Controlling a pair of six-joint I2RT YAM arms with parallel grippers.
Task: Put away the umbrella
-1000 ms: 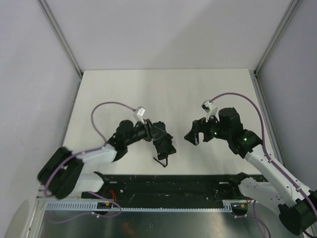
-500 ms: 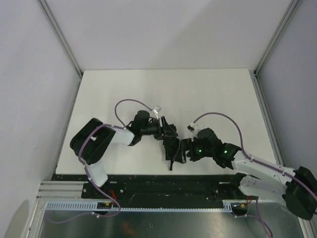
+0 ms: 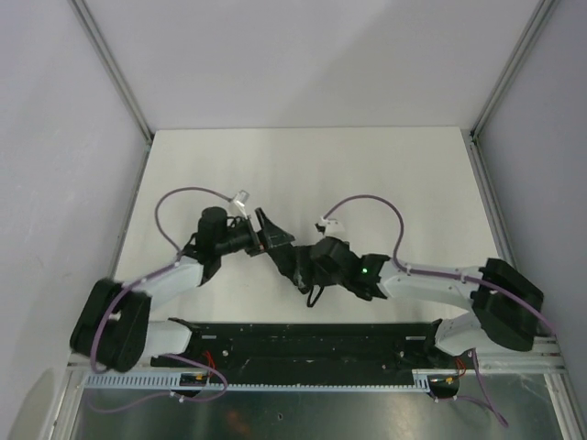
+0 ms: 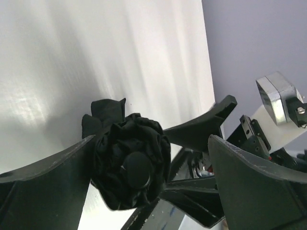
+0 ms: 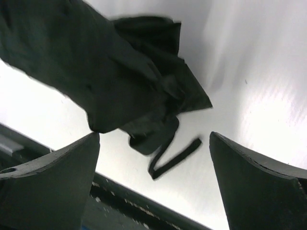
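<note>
The right gripper has swung in to the umbrella, which tilts up from the table near its front edge. Its long axis runs diagonally, cap toward the left gripper, strap toward the front. Both grippers gape wide, the left straddling the cap end.

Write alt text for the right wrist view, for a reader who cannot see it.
A folded black umbrella fills the upper left against a white table, its thin strap trailing toward a dark rail at the table's edge. The right gripper is open, its two dark fingers spread wide in the bottom corners.
</note>
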